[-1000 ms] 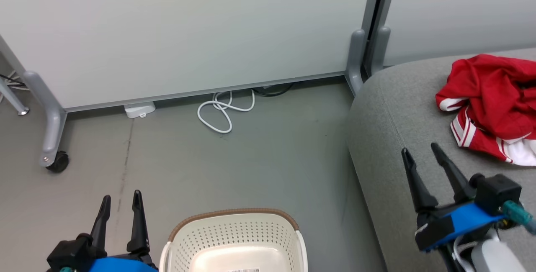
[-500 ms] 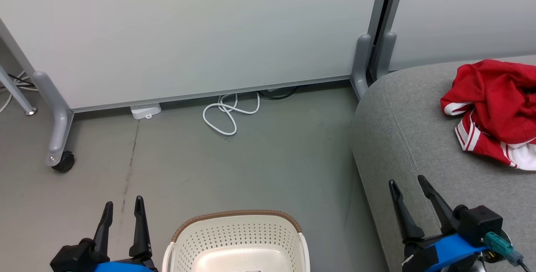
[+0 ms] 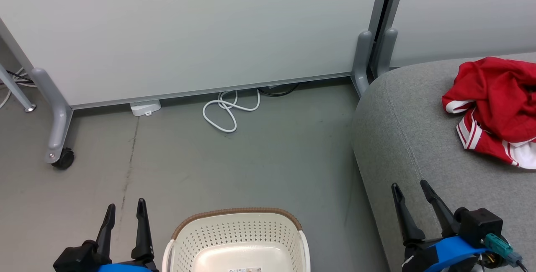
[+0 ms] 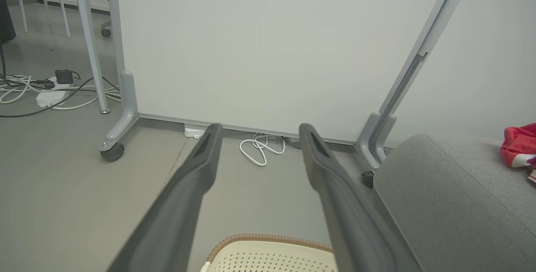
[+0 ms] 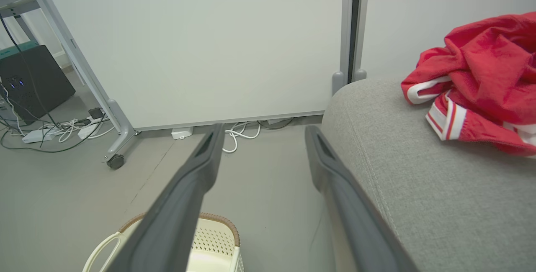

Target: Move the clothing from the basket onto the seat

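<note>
The red clothing (image 3: pixel 496 106) with white stripe trim lies crumpled on the grey seat (image 3: pixel 414 146) at the right; it also shows in the right wrist view (image 5: pixel 481 83) and at the left wrist view's edge (image 4: pixel 519 144). The cream basket (image 3: pixel 238 242) with a brown rim stands on the floor at bottom centre, its visible inside bare down to a label sticker. My left gripper (image 3: pixel 124 208) is open to the basket's left. My right gripper (image 3: pixel 409 188) is open over the seat's front left corner, apart from the clothing.
A pale partition panel (image 3: pixel 188 33) on grey feet with a castor (image 3: pixel 60 159) closes the back. A white cable coil (image 3: pixel 226 111) and a small white box (image 3: pixel 145 107) lie at its foot. More cables and a power strip (image 4: pixel 50 96) lie on the left.
The right gripper has dropped lower and drawn back from the clothing, still open. The head camera has shifted a little. The left gripper holds its place.
</note>
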You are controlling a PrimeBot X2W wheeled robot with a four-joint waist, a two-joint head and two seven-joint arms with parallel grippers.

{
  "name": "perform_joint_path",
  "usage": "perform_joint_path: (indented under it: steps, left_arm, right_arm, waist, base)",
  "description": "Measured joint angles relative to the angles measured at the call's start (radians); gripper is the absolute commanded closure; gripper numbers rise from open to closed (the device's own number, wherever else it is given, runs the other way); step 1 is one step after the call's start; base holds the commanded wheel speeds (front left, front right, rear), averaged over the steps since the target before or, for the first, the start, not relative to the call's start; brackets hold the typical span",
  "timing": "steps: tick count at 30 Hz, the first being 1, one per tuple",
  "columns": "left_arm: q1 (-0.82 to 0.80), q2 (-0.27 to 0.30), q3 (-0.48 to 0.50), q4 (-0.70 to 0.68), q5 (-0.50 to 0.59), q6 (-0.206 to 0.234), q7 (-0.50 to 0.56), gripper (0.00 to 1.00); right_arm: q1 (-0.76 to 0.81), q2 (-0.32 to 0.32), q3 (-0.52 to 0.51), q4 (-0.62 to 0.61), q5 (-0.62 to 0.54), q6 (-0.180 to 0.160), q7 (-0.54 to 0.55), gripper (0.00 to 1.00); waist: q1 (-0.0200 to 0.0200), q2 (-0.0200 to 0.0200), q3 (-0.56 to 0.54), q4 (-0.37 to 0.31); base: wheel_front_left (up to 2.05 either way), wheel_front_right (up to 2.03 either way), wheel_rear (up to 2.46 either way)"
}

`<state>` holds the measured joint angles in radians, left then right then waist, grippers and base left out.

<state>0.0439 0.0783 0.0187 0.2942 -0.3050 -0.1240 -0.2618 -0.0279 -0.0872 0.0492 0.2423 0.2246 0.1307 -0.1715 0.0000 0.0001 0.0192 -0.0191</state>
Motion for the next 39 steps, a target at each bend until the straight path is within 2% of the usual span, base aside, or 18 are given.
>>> perform_joint_path:
  steps: [14, 15, 21, 39]
  left_arm:
    - [0.0, 0.001, 0.002, 0.014, -0.001, 0.0, 0.0, 0.0]
    - [0.0, 0.0, 0.001, 0.018, -0.002, 0.0, 0.001, 1.0]
    - [0.02, -0.016, 0.0, 0.065, -0.012, 0.0, 0.01, 1.0]
    - [0.001, -0.02, 0.019, 0.046, -0.308, 0.0, 0.095, 1.0]
  right_arm:
    - [-0.002, 0.007, 0.002, -0.002, -0.001, 0.0, 0.002, 0.0]
    - [-0.001, 0.007, 0.002, 0.002, -0.001, 0.0, 0.003, 1.0]
    - [0.02, 0.011, 0.006, 0.051, 0.01, 0.0, 0.006, 1.0]
    - [0.014, 0.016, -0.031, 0.046, 0.325, 0.0, 0.071, 1.0]
  waist:
    - [0.0, -0.0001, 0.001, 0.001]
    - [0.0, 0.0, 0.001, 0.001]
    - [0.0001, 0.0, 0.001, 0.001]
    - [0.0001, 0.0, -0.002, 0.004]
  base:
    - [0.0, 0.0, 0.0]
    - [0.0, 0.0, 0.0]
    - [0.0, 0.0, 0.0]
    - [0.0, 0.0, 0.0]
